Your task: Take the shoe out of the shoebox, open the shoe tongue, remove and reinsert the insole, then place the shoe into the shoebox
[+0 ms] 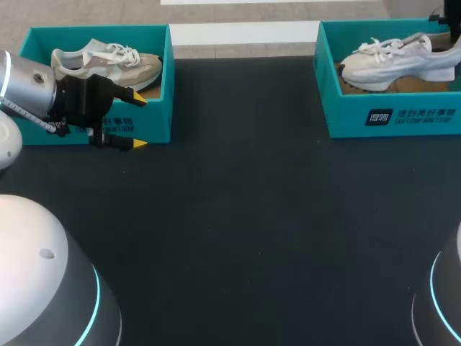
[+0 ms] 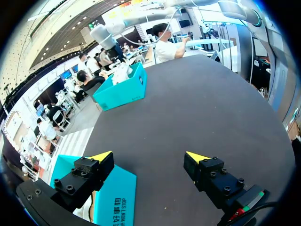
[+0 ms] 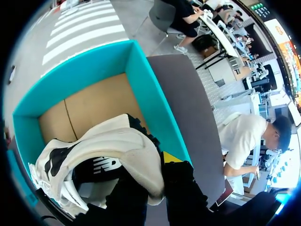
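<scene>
Right pincer (image 3: 150,175) clenched on heel of white, black-accented shoe (image 3: 113,146), inside teal shoebox (image 3: 146,87), left pincer (image 2: 148,155) released

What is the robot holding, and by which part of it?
The right gripper seems to pinch the white shoe by its heel; the left gripper holds nothing.

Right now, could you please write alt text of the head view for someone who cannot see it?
Two teal shoeboxes stand at the far edge of the dark table, the left shoebox holding a beige shoe, the right shoebox a white shoe. My left arm hangs before the left one, jaws open; my right arm shows at the white shoe's heel.
</scene>
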`<move>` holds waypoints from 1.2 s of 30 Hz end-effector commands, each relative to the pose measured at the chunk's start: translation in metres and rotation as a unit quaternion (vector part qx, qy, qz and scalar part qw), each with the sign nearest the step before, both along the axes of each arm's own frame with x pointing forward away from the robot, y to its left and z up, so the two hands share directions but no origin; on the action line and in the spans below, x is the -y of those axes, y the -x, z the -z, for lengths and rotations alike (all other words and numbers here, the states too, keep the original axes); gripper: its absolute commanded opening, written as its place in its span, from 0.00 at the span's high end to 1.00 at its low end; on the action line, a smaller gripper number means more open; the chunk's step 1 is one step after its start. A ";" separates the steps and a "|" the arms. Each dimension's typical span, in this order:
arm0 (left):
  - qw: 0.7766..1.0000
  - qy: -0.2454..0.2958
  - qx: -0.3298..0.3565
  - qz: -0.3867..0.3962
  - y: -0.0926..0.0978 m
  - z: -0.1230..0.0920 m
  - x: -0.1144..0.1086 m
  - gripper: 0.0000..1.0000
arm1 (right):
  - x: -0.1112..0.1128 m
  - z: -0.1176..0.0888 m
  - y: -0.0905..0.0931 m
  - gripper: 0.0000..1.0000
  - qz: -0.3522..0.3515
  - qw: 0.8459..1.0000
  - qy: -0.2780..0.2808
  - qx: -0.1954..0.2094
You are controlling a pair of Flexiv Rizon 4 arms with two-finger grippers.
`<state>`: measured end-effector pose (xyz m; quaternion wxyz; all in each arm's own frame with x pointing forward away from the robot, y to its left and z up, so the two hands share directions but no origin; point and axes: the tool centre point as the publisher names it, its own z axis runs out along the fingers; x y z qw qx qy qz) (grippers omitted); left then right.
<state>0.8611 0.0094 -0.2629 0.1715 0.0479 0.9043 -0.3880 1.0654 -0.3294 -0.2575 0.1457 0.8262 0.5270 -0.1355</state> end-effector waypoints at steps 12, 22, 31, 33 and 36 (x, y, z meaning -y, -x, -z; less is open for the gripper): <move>1.000 -0.001 0.000 -0.001 0.001 0.000 0.000 0.00 | 0.011 0.033 0.020 1.00 0.021 1.000 0.004 -0.017; 1.000 -0.001 0.000 -0.001 0.001 0.000 0.000 0.00 | 0.011 0.051 0.038 1.00 0.022 0.999 0.005 -0.031; 1.000 -0.001 0.000 -0.001 0.001 0.000 0.000 0.00 | 0.011 0.072 0.051 1.00 0.022 0.999 0.007 -0.039; 1.000 -0.001 0.000 -0.001 0.001 0.000 0.000 0.00 | 0.014 0.076 0.053 1.00 0.026 0.999 0.007 -0.041; 1.000 -0.001 0.000 -0.001 0.001 0.000 0.000 0.00 | 0.015 0.081 0.055 1.00 0.025 0.999 0.011 -0.041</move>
